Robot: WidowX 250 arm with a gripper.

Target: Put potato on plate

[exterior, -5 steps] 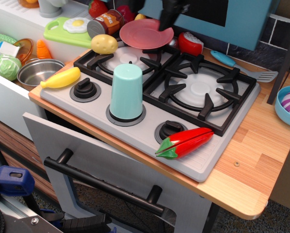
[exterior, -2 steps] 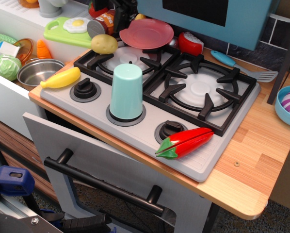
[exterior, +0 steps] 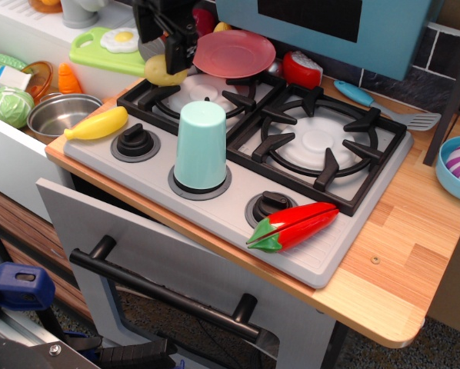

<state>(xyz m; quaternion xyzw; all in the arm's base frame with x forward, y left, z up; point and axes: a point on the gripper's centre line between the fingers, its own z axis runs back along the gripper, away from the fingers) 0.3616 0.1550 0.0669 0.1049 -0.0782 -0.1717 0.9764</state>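
The pale yellow-tan potato lies at the back left corner of the stove grate, partly hidden by my gripper. My black gripper hangs right over it, its jaws apart with one finger on each side of the potato's top. It holds nothing. The pinkish-red plate rests on the back of the left burner, just right of the gripper and the potato.
A mint-green cup stands upside down at the stove's front. A yellow banana toy lies left, a red pepper front right. A blue bowl sits far right; a metal bowl and food toys fill the left sink.
My gripper has moved left from behind the plate and come down over the potato. The potato and plate have not moved.
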